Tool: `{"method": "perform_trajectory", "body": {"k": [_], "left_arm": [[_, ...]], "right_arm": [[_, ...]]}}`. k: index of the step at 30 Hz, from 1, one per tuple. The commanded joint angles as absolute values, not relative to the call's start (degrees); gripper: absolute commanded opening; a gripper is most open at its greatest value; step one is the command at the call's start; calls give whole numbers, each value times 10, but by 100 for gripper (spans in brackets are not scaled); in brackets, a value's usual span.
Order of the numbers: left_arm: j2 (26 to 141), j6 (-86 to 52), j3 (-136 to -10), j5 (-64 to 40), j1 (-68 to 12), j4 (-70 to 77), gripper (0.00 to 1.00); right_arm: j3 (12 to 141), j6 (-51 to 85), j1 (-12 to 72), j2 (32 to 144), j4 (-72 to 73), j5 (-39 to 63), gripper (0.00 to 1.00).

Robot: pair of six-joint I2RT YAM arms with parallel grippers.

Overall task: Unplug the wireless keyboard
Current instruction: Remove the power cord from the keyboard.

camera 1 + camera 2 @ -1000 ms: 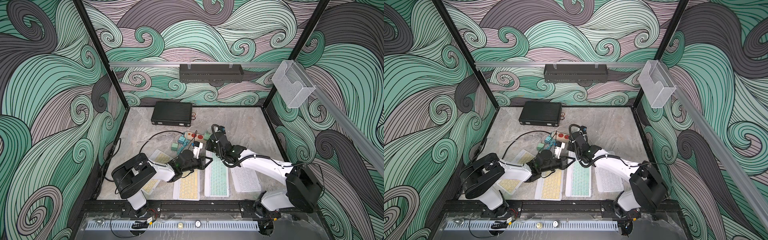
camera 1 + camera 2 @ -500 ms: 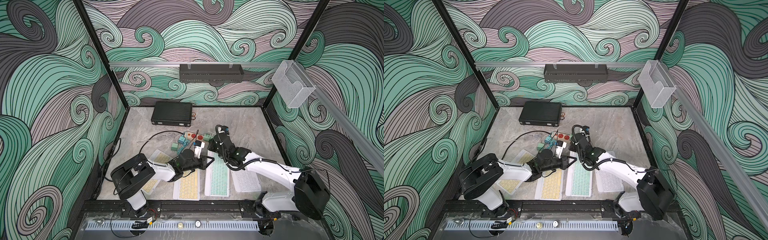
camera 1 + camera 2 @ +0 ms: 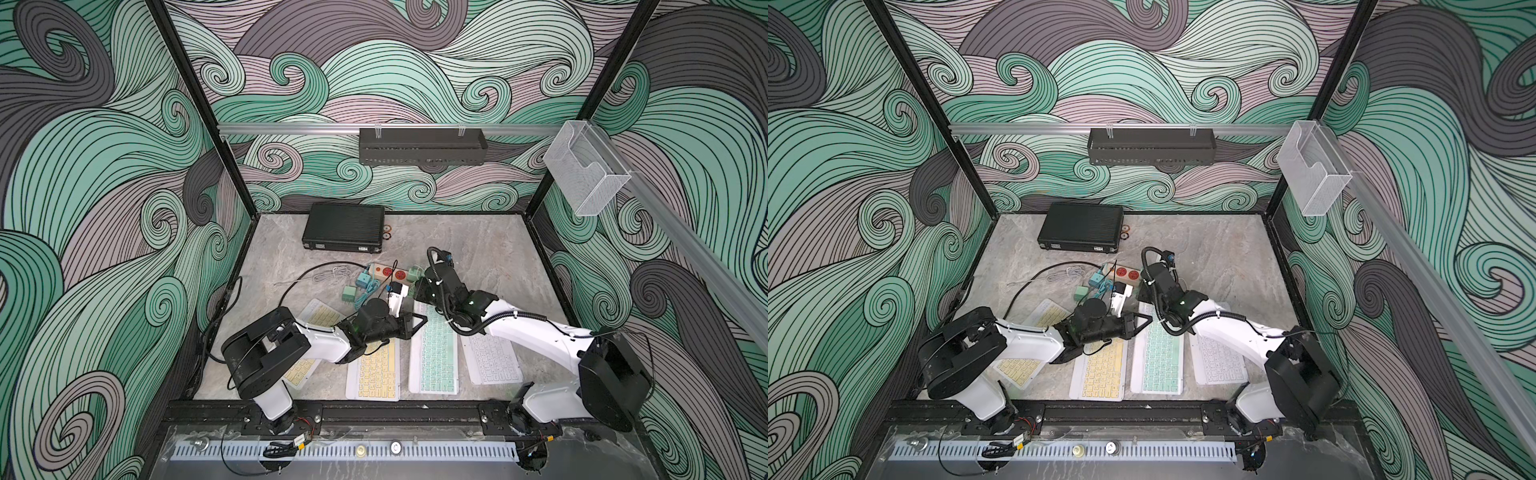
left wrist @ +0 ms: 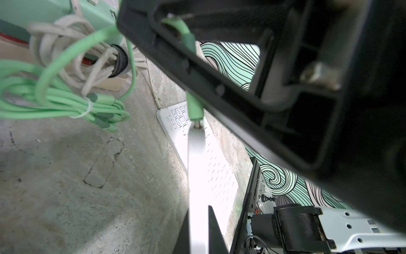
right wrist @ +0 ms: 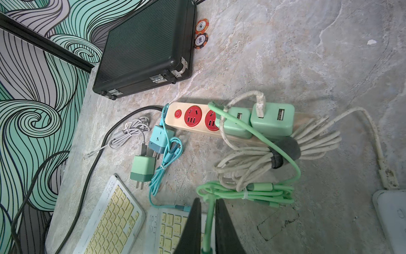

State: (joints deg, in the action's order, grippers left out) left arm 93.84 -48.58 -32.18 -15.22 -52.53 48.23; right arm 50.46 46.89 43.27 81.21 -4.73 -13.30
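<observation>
The green-keyed wireless keyboard (image 3: 434, 357) (image 3: 1158, 357) lies between a yellow and a white one. My left gripper (image 3: 409, 320) (image 4: 197, 213) is shut on its thin white far edge (image 4: 196, 167). At the end of that edge sits the green plug (image 4: 194, 110), with a sliver of metal showing between plug and keyboard. My right gripper (image 3: 417, 293) (image 5: 208, 201) is shut on the green cable (image 5: 208, 220) just behind the plug. The cable runs on to a tied green bundle (image 5: 252, 193) and a green charger (image 5: 236, 123) on the power strip (image 5: 197, 118).
Two yellow keyboards (image 3: 374, 370) (image 3: 309, 345) and a white one (image 3: 492, 361) flank the green one. Loose chargers (image 5: 142, 167), teal and grey cables and a beige cable coil (image 5: 263, 154) crowd round the strip. A black case (image 3: 344, 227) and two poker chips (image 5: 201, 33) sit at the back.
The right arm has shifted slightly, its wrist drifting a little back and to the right with the cable. The left arm has hardly moved, and both grips are unchanged.
</observation>
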Motion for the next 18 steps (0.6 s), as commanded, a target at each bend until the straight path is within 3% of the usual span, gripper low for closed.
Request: {"method": "perform_trajectory", "body": {"k": [1, 18], "left_arm": [[934, -453, -325, -159, -533, 470, 0], [938, -454, -319, -157, -539, 486, 0]], "right_arm": [[516, 464, 417, 821, -34, -141, 0], [495, 470, 401, 804, -19, -125, 0]]}}
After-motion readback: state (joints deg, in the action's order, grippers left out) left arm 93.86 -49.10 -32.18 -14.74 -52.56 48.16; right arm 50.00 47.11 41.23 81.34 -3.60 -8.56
